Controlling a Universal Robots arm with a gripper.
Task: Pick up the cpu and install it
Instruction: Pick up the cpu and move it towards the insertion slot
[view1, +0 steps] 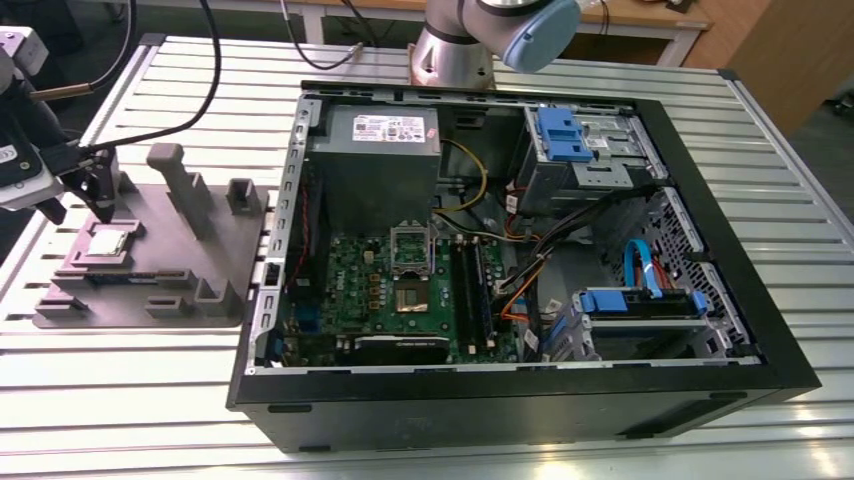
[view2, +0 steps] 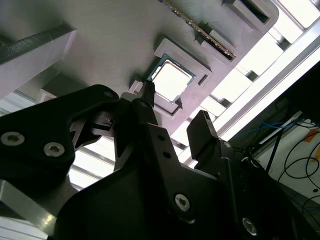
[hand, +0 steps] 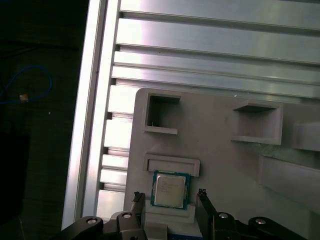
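The cpu (view1: 110, 242) is a small silvery square chip lying flat in a recess of the grey fixture plate (view1: 160, 290), at the exterior view's left. My gripper (view1: 78, 205) hangs just above it, open. In the first wrist view the cpu (hand: 170, 190) lies between the two dark fingertips (hand: 139, 198) of the gripper (hand: 170, 196), with a gap on each side. The second wrist view shows the cpu (view2: 171, 80) just past the open gripper (view2: 175, 104). The green motherboard (view1: 387, 290) lies in the open computer case, its socket (view1: 407, 296) uncovered and the metal frame (view1: 411, 243) raised.
The black computer case (view1: 534, 400) takes up the middle and the exterior view's right, with a power supply (view1: 380, 130), blue drive bays (view1: 567, 135) and loose cables (view1: 534, 250). Upright grey posts (view1: 180, 185) rise from the fixture close to the gripper. Everything rests on a slatted aluminium table (view1: 120, 400).
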